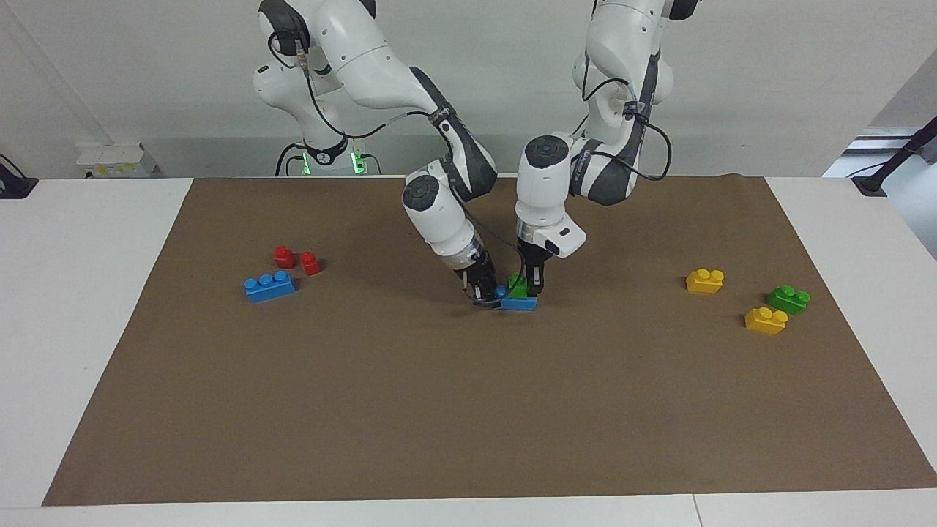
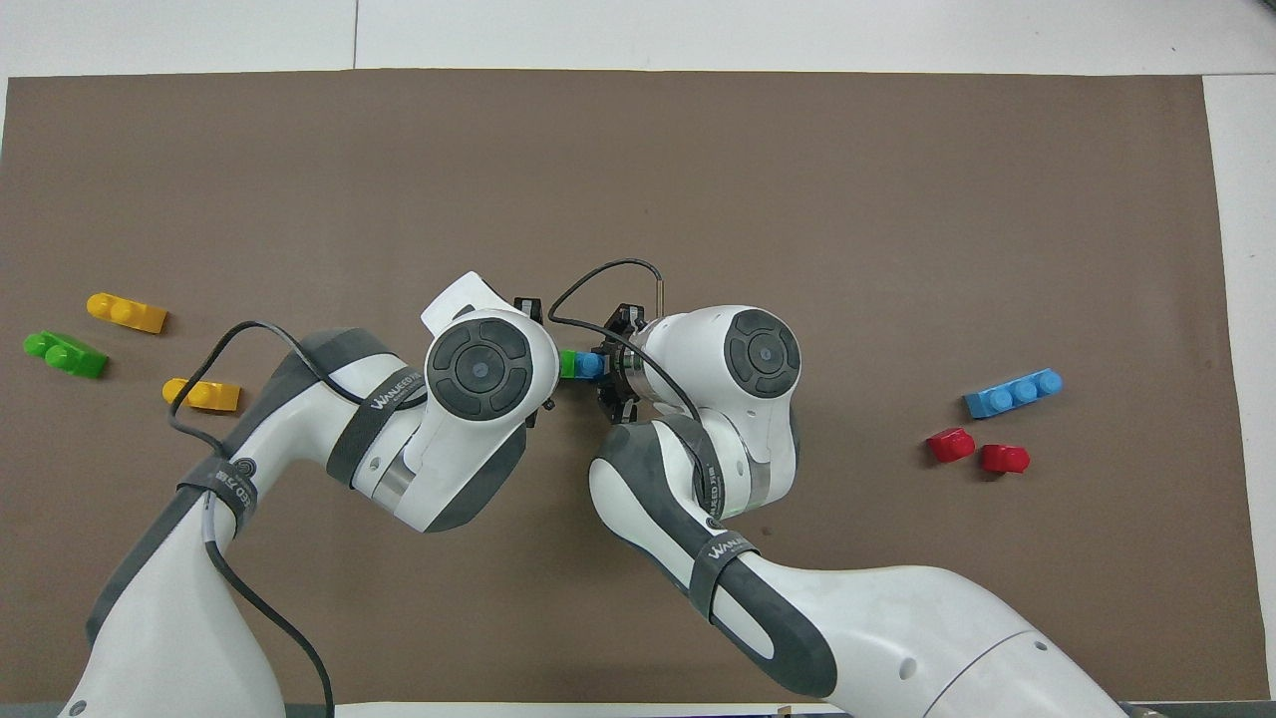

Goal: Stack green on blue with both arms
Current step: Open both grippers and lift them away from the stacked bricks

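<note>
In the middle of the brown mat lies a blue brick (image 1: 518,303) (image 2: 590,364). My right gripper (image 1: 483,295) is shut on the end of it that points toward the right arm's end of the table. A green brick (image 1: 517,286) (image 2: 566,363) sits on top of the blue brick, over its end toward the left arm, with my left gripper (image 1: 534,287) shut on it. From overhead the left wrist hides that gripper's fingers and most of both bricks. I cannot tell whether the green brick is pressed fully down.
A second blue brick (image 1: 269,286) and two red pieces (image 1: 296,259) lie toward the right arm's end. Two yellow bricks (image 1: 705,280) (image 1: 765,320) and another green brick (image 1: 788,298) lie toward the left arm's end. The mat (image 1: 468,410) is bordered by white table.
</note>
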Tool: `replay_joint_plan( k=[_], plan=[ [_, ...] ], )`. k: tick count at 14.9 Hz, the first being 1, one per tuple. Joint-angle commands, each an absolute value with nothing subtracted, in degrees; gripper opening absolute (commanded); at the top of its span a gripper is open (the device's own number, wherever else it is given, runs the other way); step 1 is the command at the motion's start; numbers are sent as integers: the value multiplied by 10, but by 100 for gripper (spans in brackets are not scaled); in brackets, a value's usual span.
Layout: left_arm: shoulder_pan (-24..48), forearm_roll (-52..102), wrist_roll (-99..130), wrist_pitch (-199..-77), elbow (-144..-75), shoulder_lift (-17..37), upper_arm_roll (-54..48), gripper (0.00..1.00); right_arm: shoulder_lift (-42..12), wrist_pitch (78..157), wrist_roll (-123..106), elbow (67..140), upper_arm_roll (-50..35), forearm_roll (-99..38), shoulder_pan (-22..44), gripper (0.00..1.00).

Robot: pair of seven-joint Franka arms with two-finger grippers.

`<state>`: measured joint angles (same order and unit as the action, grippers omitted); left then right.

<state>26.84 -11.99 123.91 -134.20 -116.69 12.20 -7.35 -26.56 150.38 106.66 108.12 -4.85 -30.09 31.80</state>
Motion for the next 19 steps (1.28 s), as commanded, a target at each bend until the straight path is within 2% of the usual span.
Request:
replay_joint_plan(
  k=[1,2,3,4,5,6,7,8,11,14,15,16,19],
  plan=[
    [280,-158,1264,-1351,-1176,120,-64,6,-262,1520,1068,1103,-47,-302,323,0],
    [280,-158,1262,-1347,-1174,120,-64,99,-262,1520,1068,1103,-47,-302,323,0],
    [280,-158,1259,-1346,-1174,117,-63,100,-262,1519,1068,1103,-47,-302,323,0],
    [276,-158,1256,-1345,-1174,112,-64,100,-262,1517,1068,1103,-47,-302,321,8],
    [272,-158,1243,-1343,-1172,108,-63,100,-262,1516,1067,1103,-47,-302,319,35],
    [265,-158,1229,-1337,-1171,100,-64,100,-262,1514,1067,1102,-47,-302,317,56],
    [255,-158,1213,-1330,-1170,92,-64,100,-262,1509,1067,1099,-47,-302,316,71],
    [245,-158,1195,-1321,-1168,84,-64,100,-262,1497,1067,1093,-47,-302,311,77],
    [210,-156,1118,-1297,-1160,58,-65,100,-262,1433,1063,1055,-46,-288,273,80],
    [168,-152,1039,-1279,-1149,39,-65,100,-247,1386,1022,1046,-47,-272,217,86],
    [155,-151,1005,-1270,-1137,39,-65,100,-233,1356,976,1046,-47,-272,193,90],
    [141,-150,973,-1265,-1130,39,-65,100,-218,1320,908,1046,-46,-271,172,98],
    [98,-145,855,-1251,-1118,38,-65,100,-165,1208,675,1045,-46,-246,94,100]
  ],
)
